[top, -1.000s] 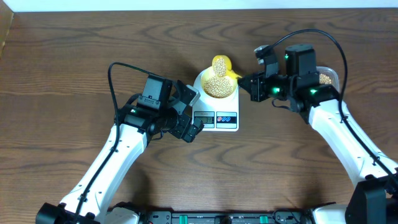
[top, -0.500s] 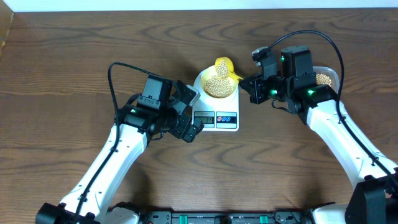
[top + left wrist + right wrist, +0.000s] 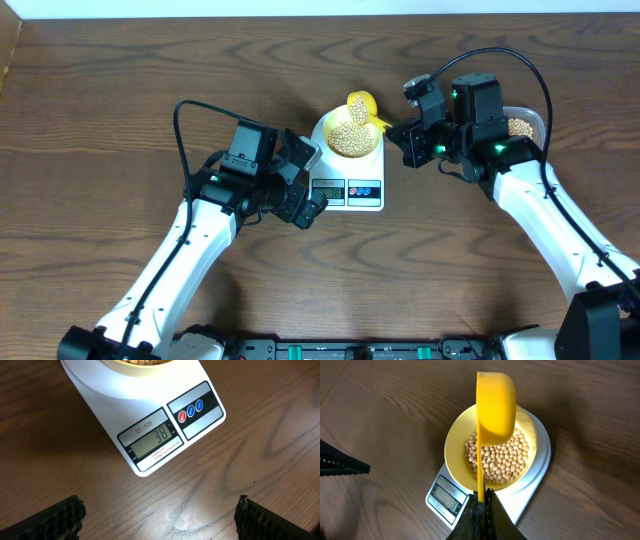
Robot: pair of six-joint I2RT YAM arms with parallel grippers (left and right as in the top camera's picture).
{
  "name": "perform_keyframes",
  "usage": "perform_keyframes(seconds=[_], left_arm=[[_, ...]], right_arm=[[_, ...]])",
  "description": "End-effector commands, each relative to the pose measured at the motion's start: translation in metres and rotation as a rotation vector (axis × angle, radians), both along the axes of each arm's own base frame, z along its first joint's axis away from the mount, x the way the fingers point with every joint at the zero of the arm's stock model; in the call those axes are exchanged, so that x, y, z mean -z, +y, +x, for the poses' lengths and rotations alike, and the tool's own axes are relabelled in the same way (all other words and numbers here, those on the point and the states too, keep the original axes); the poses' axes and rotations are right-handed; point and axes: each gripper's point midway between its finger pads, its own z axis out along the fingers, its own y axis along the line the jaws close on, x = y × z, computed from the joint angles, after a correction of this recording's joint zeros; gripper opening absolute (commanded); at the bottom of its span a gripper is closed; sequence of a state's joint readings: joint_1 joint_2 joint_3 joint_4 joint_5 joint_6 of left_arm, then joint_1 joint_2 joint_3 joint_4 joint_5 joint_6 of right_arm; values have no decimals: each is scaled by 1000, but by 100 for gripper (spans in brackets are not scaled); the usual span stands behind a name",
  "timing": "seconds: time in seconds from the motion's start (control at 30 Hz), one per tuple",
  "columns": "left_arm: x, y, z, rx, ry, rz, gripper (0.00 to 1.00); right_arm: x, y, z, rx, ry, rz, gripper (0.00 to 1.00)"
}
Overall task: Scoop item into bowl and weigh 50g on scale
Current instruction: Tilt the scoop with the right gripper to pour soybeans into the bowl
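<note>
Right jaws clamped on bright yellow plastic scoop, tipped over small round pale-yellow bowl of tan beans on white flat scale, reading 38. Left jaws spread wide, empty, above tabletop.

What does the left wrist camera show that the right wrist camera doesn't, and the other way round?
Only the left wrist view: a clearly readable 38 on the display, the red and blue buttons beside it, and the left fingers spread wide with nothing between them. Only the right wrist view: the yellow scoop tipped above the bowl, its handle pinched by the right fingers, and the full layer of beans. Both show the white scale, the bowl on it and the wooden table.
</note>
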State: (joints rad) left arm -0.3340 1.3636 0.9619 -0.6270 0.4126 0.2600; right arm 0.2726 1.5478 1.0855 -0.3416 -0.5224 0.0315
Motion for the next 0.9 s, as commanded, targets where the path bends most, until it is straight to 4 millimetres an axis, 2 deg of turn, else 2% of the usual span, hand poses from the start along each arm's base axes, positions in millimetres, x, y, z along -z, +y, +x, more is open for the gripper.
perform_keyframes(seconds=[0.0,0.27,0.87], left_arm=[[3,2,1,1,1,13,98],[3,2,1,1,1,13,98],[3,2,1,1,1,13,98]], right_arm=[[-1,2,1,-33,-27,-22,1],[8,-4,-3,-78,-52,-98,1],[7,-4,-1,-88,-75,-109,1]])
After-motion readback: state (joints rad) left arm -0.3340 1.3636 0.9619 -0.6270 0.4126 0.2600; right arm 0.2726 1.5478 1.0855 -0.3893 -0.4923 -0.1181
